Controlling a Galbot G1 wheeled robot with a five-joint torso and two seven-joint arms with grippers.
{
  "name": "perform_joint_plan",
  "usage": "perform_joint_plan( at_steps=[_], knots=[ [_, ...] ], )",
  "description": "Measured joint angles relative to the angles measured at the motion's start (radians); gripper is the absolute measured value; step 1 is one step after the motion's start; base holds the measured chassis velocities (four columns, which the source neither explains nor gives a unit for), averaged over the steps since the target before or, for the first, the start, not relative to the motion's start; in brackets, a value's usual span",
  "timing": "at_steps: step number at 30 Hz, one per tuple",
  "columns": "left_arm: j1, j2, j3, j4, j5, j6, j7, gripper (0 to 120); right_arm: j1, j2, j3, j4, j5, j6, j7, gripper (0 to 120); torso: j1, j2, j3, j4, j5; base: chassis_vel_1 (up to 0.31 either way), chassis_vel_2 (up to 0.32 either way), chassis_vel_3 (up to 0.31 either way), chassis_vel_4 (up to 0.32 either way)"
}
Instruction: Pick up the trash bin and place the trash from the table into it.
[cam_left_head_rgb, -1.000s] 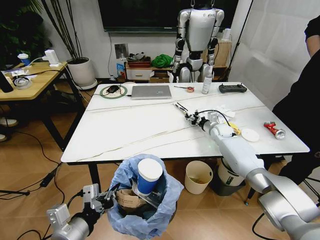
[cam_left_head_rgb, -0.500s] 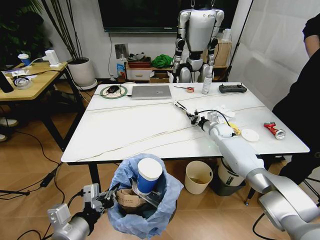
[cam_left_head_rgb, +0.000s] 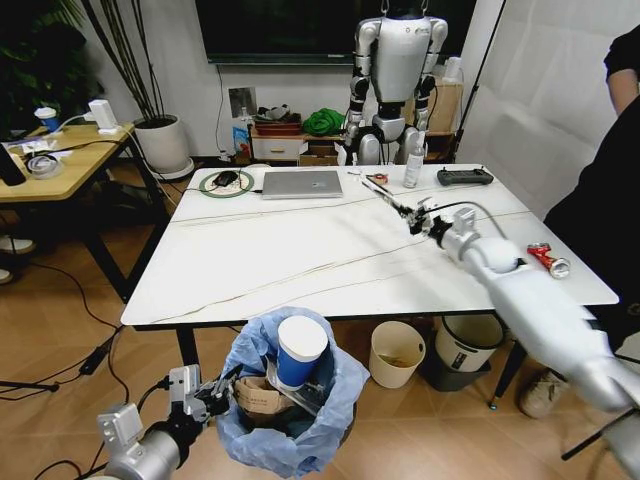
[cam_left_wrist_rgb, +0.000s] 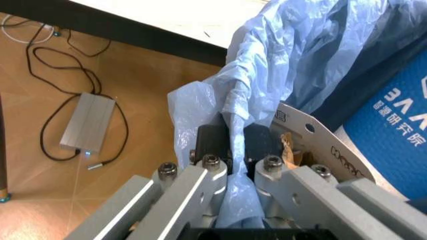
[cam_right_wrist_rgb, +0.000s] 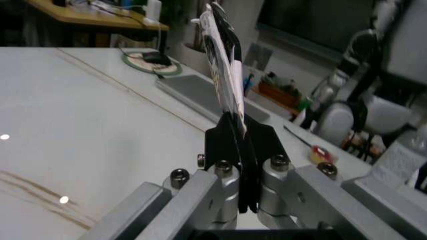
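Observation:
The trash bin (cam_left_head_rgb: 290, 415), dark with a crinkled light-blue bag, hangs below the table's front edge. My left gripper (cam_left_head_rgb: 212, 392) is shut on its bagged rim (cam_left_wrist_rgb: 235, 131). Inside the bin stand a blue paper cup (cam_left_head_rgb: 300, 352) and a brown cardboard box (cam_left_head_rgb: 255, 396). My right gripper (cam_left_head_rgb: 416, 221) is raised above the white table (cam_left_head_rgb: 260, 260), shut on a thin white plastic packet (cam_left_head_rgb: 390, 199). The right wrist view shows that packet (cam_right_wrist_rgb: 223, 70) standing up from the closed gripper (cam_right_wrist_rgb: 238, 131). A red drink can (cam_left_head_rgb: 548, 260) lies near the table's right edge.
A laptop (cam_left_head_rgb: 302, 183), a green ring (cam_left_head_rgb: 227, 182), a bottle (cam_left_head_rgb: 413, 165) and a black controller (cam_left_head_rgb: 465, 177) sit along the table's far side. Under the table stand a cream bucket (cam_left_head_rgb: 397, 352) and a white bin (cam_left_head_rgb: 470, 342). A person (cam_left_head_rgb: 605, 200) stands at the right.
My right arm has lifted off the table and swung up and to the right, carrying the white packet. The left gripper and the bin have stayed put.

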Motion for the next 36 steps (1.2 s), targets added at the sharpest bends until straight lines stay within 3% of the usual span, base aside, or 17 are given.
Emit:
perform_joint_plan(
  at_steps=[4, 5, 12, 19, 29, 36],
  knots=[
    [-0.016, 0.014, 0.002, 0.009, -0.014, 0.0, -0.004, 0, -0.078, -0.206, 0.071, 0.284, 0.014, 0.017, -0.026, 0, 0.0, 0.0, 0.0, -0.0004, -0.0005, 0.0, 0.0, 0.0, 0.0],
    [-0.016, 0.014, 0.002, 0.009, -0.014, 0.0, -0.004, 0, -0.078, -0.206, 0.071, 0.284, 0.014, 0.017, -0.026, 0, 0.0, 0.0, 0.0, -0.0004, -0.0005, 0.0, 0.0, 0.0, 0.0],
    [-0.03, 0.038, 0.006, 0.008, -0.029, 0.005, -0.011, 0, -0.155, -0.457, 0.153, 0.579, -0.035, 0.105, -0.064, 0, 0.0, 0.0, 0.0, 0.0, 0.0, 0.0, 0.0, 0.0, 0.0],
    [-0.025, 0.052, -0.007, -0.005, -0.038, 0.005, -0.011, 0, -0.167, -0.576, 0.184, 0.701, -0.254, 0.207, -0.158, 0, 0.0, 0.0, 0.0, 0.0001, -0.0002, 0.0, 0.0, 0.0, 0.0],
    [-0.023, 0.045, -0.02, -0.009, -0.042, 0.005, -0.013, 0, -0.172, -0.664, 0.185, 0.824, -0.385, 0.292, -0.234, 0, 0.0, 0.0, 0.0, 0.0, -0.0005, 0.0, 0.0, 0.0, 0.0],
    [-0.011, 0.035, -0.03, -0.015, -0.035, 0.005, -0.013, 0, -0.167, -0.71, 0.185, 0.881, -0.4, 0.343, -0.268, 0, 0.0, 0.0, 0.0, 0.0001, -0.0004, 0.0, 0.0, 0.0, 0.0]
  ],
)
